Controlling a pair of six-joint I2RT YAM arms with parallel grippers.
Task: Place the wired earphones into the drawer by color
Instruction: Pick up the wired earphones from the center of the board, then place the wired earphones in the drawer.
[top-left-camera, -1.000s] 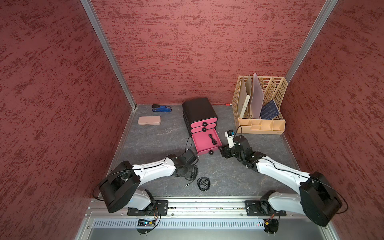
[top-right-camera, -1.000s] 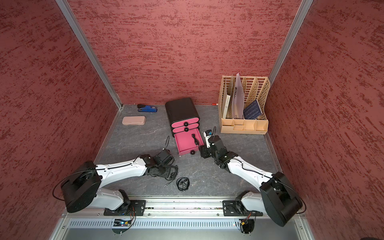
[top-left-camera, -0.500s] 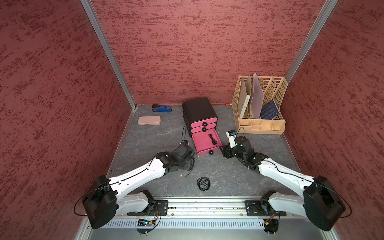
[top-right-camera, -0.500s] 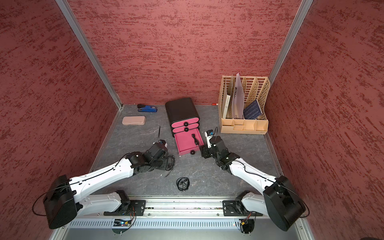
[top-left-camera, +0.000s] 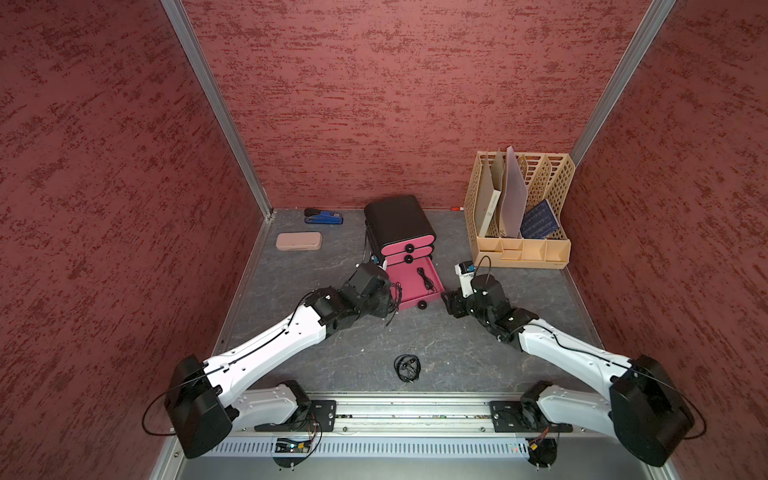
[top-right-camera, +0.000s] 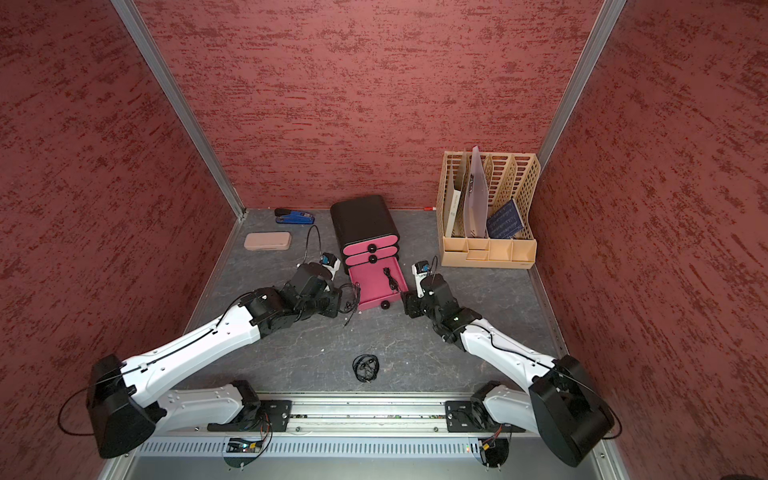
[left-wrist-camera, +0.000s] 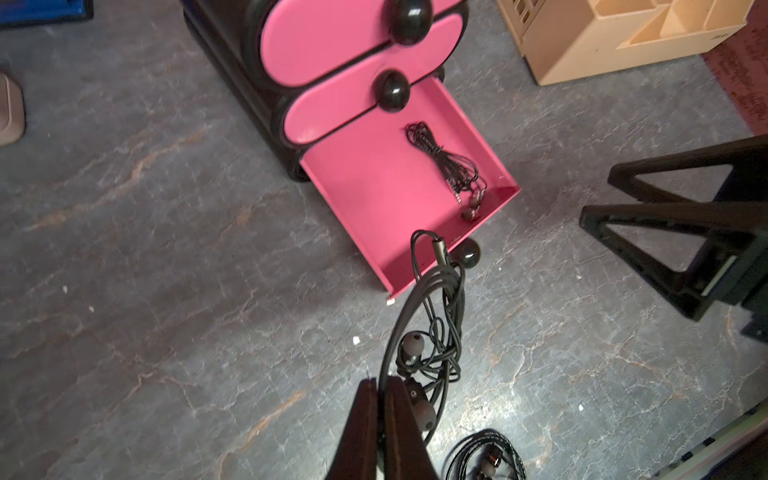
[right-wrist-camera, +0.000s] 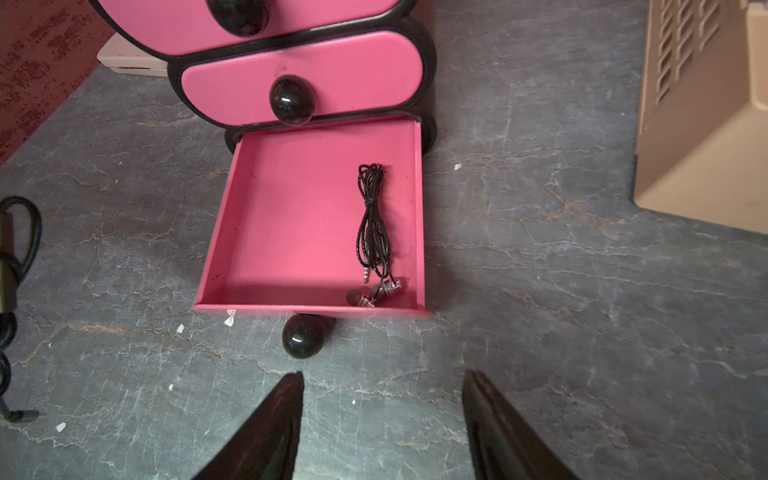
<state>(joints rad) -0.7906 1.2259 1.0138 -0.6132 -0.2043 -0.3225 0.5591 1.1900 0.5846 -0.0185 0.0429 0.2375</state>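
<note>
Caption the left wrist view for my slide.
Left gripper shut on black earphones, just outside the open bottom drawer holding another black pair.

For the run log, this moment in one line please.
left gripper: shut on black earphones | right gripper: open, empty | bottom drawer: open, another black pair inside

The bottom pink drawer (top-left-camera: 409, 278) of the black rounded cabinet (top-left-camera: 398, 218) is standing open, holding one black earphone coil (top-left-camera: 426, 280). A second black coil (left-wrist-camera: 436, 316) is dangling beside its front, and a third coil (top-left-camera: 407, 368) is lying apart.
</note>
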